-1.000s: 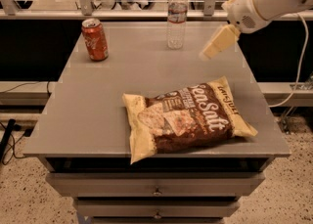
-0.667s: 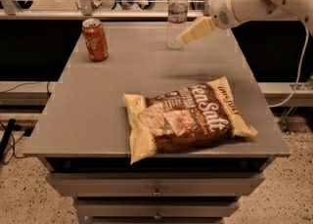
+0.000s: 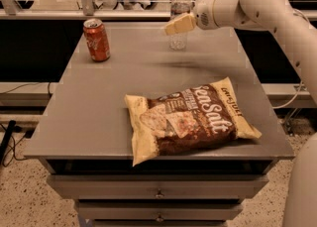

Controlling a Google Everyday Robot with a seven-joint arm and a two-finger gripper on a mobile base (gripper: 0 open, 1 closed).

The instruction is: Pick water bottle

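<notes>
The water bottle (image 3: 179,4) is clear with a white cap and stands upright at the far edge of the grey table (image 3: 114,92), right of centre. My gripper (image 3: 179,24) comes in from the right on the white arm and lies across the bottle's middle, in front of it, hiding the label band. The bottle's base shows below the gripper. An orange-red soda can (image 3: 96,39) stands at the far left of the table, well away from the gripper.
A large brown and yellow chip bag (image 3: 190,119) lies flat on the near half of the table. Drawers (image 3: 158,191) sit under the table front. A rail and glass panels (image 3: 74,3) run behind the far edge.
My gripper has swept left from right of the bottle to directly in front of it. The bottle, can and bag have not moved.
</notes>
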